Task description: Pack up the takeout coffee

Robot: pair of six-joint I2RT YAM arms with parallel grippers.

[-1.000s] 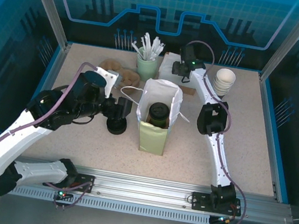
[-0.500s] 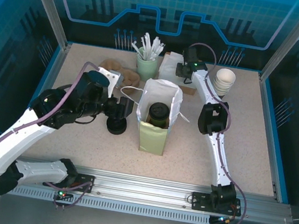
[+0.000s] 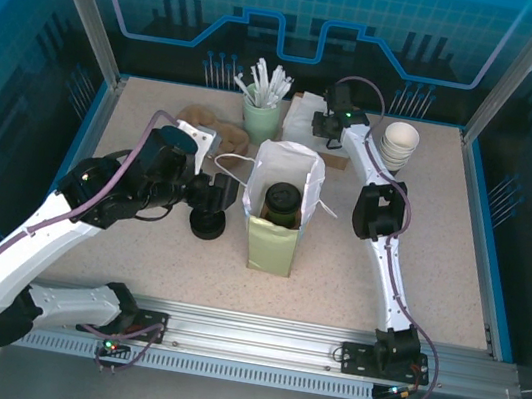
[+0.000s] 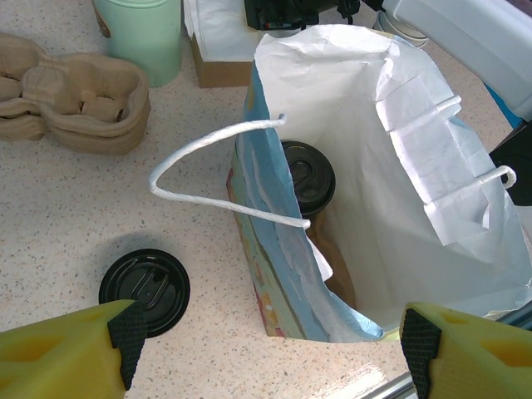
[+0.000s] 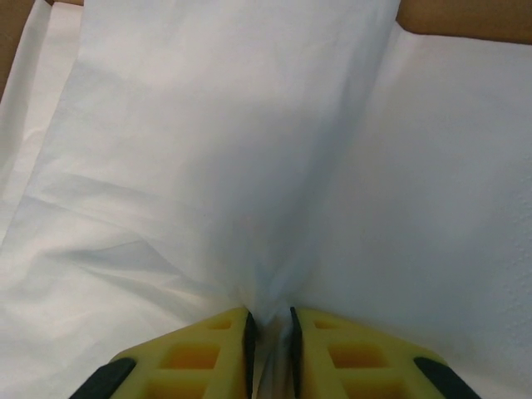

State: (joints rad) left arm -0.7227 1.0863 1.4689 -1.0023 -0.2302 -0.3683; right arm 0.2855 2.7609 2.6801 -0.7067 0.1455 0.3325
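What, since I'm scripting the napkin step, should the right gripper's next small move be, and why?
Probably lift straight up a little. The right gripper is pinched on a fold of white napkin, so raising it should peel that sheet off the stack before carrying it to the open paper bag.
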